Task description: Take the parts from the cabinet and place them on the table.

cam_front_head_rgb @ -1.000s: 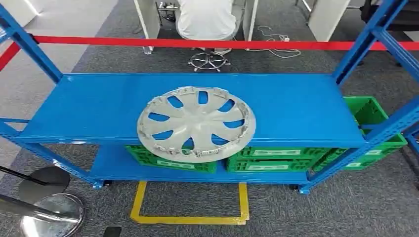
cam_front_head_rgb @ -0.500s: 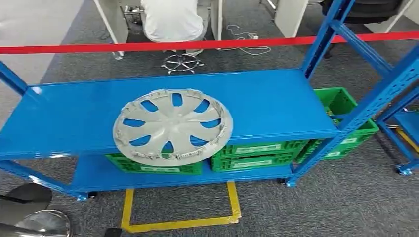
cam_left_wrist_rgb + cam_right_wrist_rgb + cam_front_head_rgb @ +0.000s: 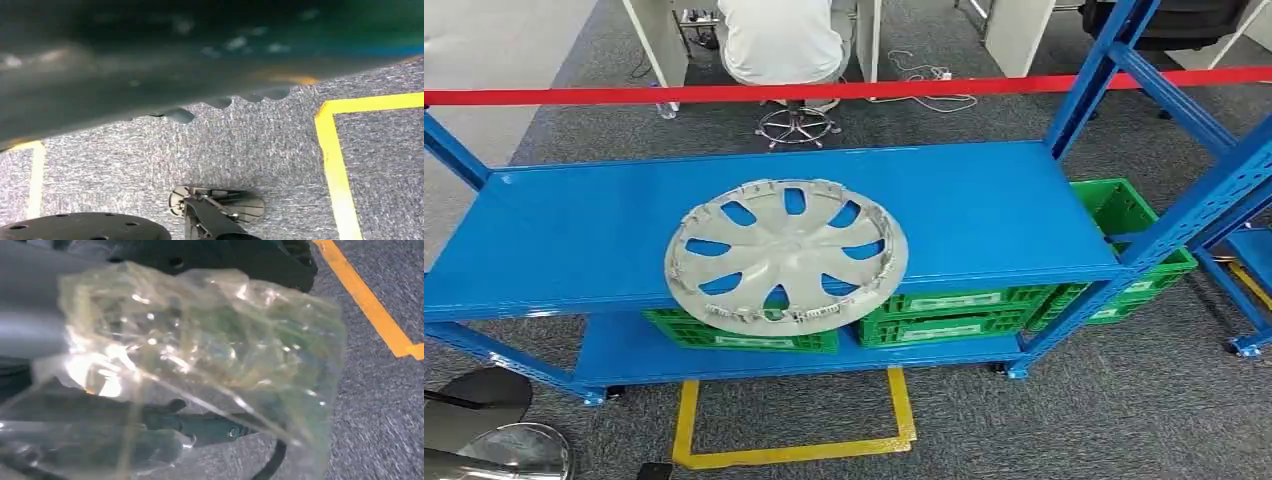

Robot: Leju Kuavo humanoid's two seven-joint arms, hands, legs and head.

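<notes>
**Spotter:** Only your head camera has moved. The whole picture has slid sideways since a second ago, and the hubcap [image 3: 786, 256] lies on the blue rack [image 3: 994, 205] just as it did.

**Operator:** Where on the rack?

**Spotter:** On the top shelf, at about the shelf's middle. It lies flat with its spokes up, and its near rim sticks out over the shelf's front edge.

**Operator:** And my hands?

**Spotter:** You see your right hand [image 3: 27, 315] in the right wrist view as a grey cover. A crumpled clear plastic bag [image 3: 210, 360] lies right in front of it and hides the fingers, so I cannot tell whether they are spread or closed, or whether they hold the bag. In the left wrist view a dark blurred shape [image 3: 150, 60] crosses the picture above grey carpet. I cannot tell whether that is your left hand, nor how its fingers lie.

**Operator:** What else is near the rack?

**Spotter:** Green crates [image 3: 954, 312] stand on its bottom shelf, and another green crate [image 3: 1124, 210] sits at its right end. A red barrier tape [image 3: 874, 90] runs across behind it. Beyond the tape a person [image 3: 779, 40] sits on a swivel chair. On the carpet in front of the rack there is a yellow tape square [image 3: 686, 425]. Round metal stand bases [image 3: 519, 452] sit near its front left corner.
</notes>
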